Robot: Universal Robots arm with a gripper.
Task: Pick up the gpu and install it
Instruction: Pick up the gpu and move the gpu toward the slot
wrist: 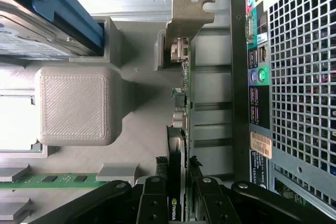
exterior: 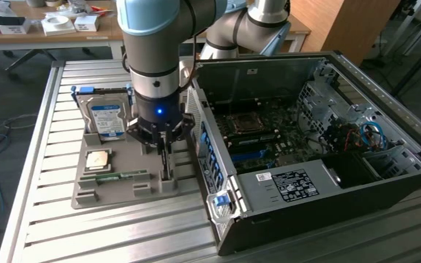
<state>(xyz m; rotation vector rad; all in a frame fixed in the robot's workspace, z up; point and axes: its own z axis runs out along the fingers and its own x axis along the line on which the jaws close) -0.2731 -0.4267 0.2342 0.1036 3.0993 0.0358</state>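
Exterior view has the case [exterior: 262, 76] lying open on its side, just beside the gripper [exterior: 160, 143], with the arm [exterior: 155, 33] coming straight down over the tray's side nearest the case. On the far side of the gripper from the case, the hard drive [exterior: 108, 118] stands upright in its holder. The gpu [exterior: 165, 161] stands on edge in its tray slot, directly under the gripper and between its fingers [wrist: 155, 200]. Near the gripper, on the side away from the case, the cpu [exterior: 97, 160] lies flat, and the memory stick [exterior: 115, 176] lies just past it.

In the wrist view the two fingers press on opposite faces of the card's upper edge, so the gripper looks clamped on the gpu. The bracket [wrist: 191, 6] at the card's far end sits in the tray holder, so the card appears not yet lifted.

As a judgement, the card should be light and stiff but fragile. The thin edge gives little to grip and may slip or twist. The hold belongs mid-length on the upper edge, clear of the fan and contacts
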